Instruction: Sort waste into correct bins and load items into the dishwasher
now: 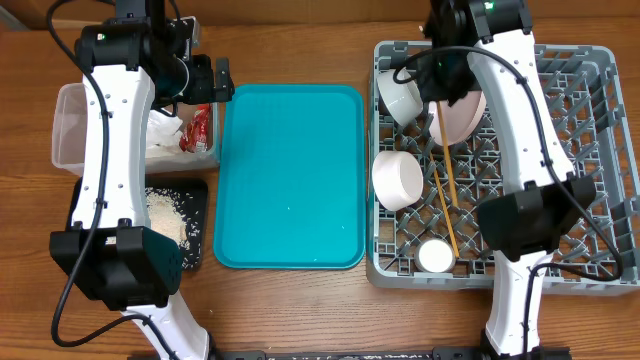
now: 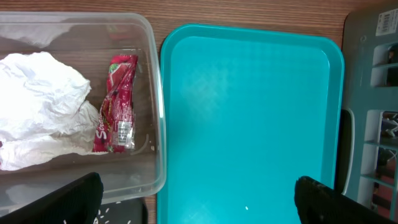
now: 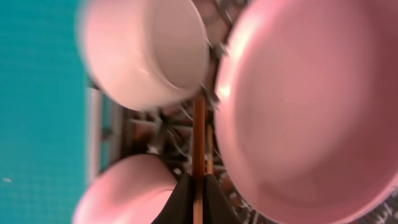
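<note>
My left gripper [image 1: 222, 82] [image 2: 199, 205] is open and empty, over the seam between the clear tub [image 1: 70, 125] [image 2: 159, 124] and the teal tray. The tub holds the crumpled white napkin [image 1: 162, 130] [image 2: 43, 106] and the red wrapper [image 1: 197, 128] [image 2: 117, 102]. Rice [image 1: 165, 212] lies in the black tray [image 1: 196, 250]. My right gripper [image 1: 436, 98] [image 3: 199, 186] is shut on a chopstick [image 1: 443, 160] [image 3: 199, 134] over the grey rack [image 1: 590, 120]. A second chopstick [image 1: 450, 225] [image 3: 210, 146] lies in the rack with two white bowls [image 1: 400, 95] [image 1: 397, 178], a pink plate [image 1: 462, 118] [image 3: 311, 106] and a white cup [image 1: 435, 257].
The large teal tray [image 1: 290, 175] [image 2: 249, 106] lies between the bins and the rack, with a single rice grain [image 2: 247, 208] on it. The rack's edge [image 2: 373, 37] shows at the right of the left wrist view. Wooden table [image 1: 300, 310] lies around.
</note>
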`<state>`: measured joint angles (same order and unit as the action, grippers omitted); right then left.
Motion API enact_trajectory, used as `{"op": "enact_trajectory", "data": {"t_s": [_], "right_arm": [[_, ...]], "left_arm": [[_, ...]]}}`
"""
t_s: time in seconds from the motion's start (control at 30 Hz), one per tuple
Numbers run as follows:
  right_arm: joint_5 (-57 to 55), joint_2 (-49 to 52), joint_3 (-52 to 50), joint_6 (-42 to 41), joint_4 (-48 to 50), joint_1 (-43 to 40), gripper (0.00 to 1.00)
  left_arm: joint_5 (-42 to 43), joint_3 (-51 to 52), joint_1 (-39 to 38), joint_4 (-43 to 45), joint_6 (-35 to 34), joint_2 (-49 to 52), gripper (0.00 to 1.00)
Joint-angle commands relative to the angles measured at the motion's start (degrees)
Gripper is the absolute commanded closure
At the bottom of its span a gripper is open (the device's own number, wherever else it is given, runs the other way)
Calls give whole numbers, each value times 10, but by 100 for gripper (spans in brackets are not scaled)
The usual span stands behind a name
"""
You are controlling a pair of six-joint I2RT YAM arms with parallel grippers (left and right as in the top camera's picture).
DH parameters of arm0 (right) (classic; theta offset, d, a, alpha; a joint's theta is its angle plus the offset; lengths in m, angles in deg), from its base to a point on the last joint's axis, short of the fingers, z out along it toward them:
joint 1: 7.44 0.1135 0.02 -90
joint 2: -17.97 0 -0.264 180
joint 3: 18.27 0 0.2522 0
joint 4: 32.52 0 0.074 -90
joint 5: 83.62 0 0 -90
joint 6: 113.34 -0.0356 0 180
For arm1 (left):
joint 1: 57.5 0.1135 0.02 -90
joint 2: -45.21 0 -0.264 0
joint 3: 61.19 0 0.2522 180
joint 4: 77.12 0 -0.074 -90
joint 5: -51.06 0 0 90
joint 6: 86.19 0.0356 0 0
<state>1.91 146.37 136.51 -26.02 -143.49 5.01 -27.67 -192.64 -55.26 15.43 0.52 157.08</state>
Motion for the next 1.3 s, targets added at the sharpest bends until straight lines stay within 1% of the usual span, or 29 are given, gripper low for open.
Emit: {"op": "enact_trajectory", "data": {"t_s": [0.0, 0.07, 0.1, 0.13, 0.17, 0.33, 0.43, 0.47, 0.53, 0.6, 0.63, 0.77, 0.83, 0.9, 0.93, 0.97, 1.0, 1.03, 1.1, 1.17, 1.2, 1.23, 1.27], "right_arm": [[-19, -3, -67, 13, 2, -16, 96], [-19, -3, -94, 12, 7, -23, 96], [-19, -3, -94, 12, 10, -23, 78], [-19, -3, -94, 12, 11, -23, 67], [-17, -3, -94, 12, 11, -21, 62], [7, -17, -86, 10, 10, -21, 62], [22, -75, -35, 10, 7, -21, 61], [22, -109, -17, 10, 4, -21, 52], [22, -181, -3, -7, 2, -20, 0], [31, -256, -3, -8, 2, -20, 0], [65, -288, -3, -7, 2, -19, 0], [51, -300, -4, -7, 2, -19, 0], [48, -300, -4, -23, 7, -23, 0], [45, -317, -41, -23, 111, -26, 0], [46, -339, -76, -18, 164, -26, 0], [46, -379, -145, -17, 227, -27, 0], [46, -420, -219, -18, 282, -36, 0], [46, -474, -315, -18, 344, -52, 0], [61, -563, -470, -18, 435, -85, 0], [93, -713, -708, -18, 577, -135, 0], [93, -765, -786, -18, 623, -148, 0], [93, -872, -934, -18, 714, -161, 0], [98, -945, -1023, -18, 764, -161, 0]], "left_arm": [[-3, -2, -4, 2, -6, -6, 0], [-3, -2, -4, 2, -6, -6, 0], [-3, -2, -4, 2, -6, -6, 0], [-3, -2, -4, 2, -6, -6, 0], [-3, -2, -4, 2, -6, -6, 0], [-3, -2, -4, 2, -6, -6, 0], [-3, -2, -4, 2, -6, -6, 0], [-3, -2, -4, 2, -6, -6, 0], [-3, -2, -4, 2, -6, -6, 0], [-3, -2, -4, 2, -6, -6, 0], [-3, -2, -4, 2, -6, -6, 0], [-3, -2, -4, 2, -6, -6, 0], [-3, -2, -4, 2, -6, -6, 0], [-3, -2, -4, 2, -6, -6, 0], [-3, -2, -4, 2, -6, -6, 0], [-3, -2, -4, 2, -6, -6, 0], [-3, -2, -4, 2, -6, -6, 0], [-3, -2, -4, 2, -6, -6, 0], [-3, -2, -4, 2, -6, -6, 0], [-3, -2, -4, 2, -6, -6, 0], [-3, -2, -4, 2, -6, -6, 0], [-3, -2, -4, 2, -6, -6, 0], [-3, -2, -4, 2, -6, -6, 0]]}}
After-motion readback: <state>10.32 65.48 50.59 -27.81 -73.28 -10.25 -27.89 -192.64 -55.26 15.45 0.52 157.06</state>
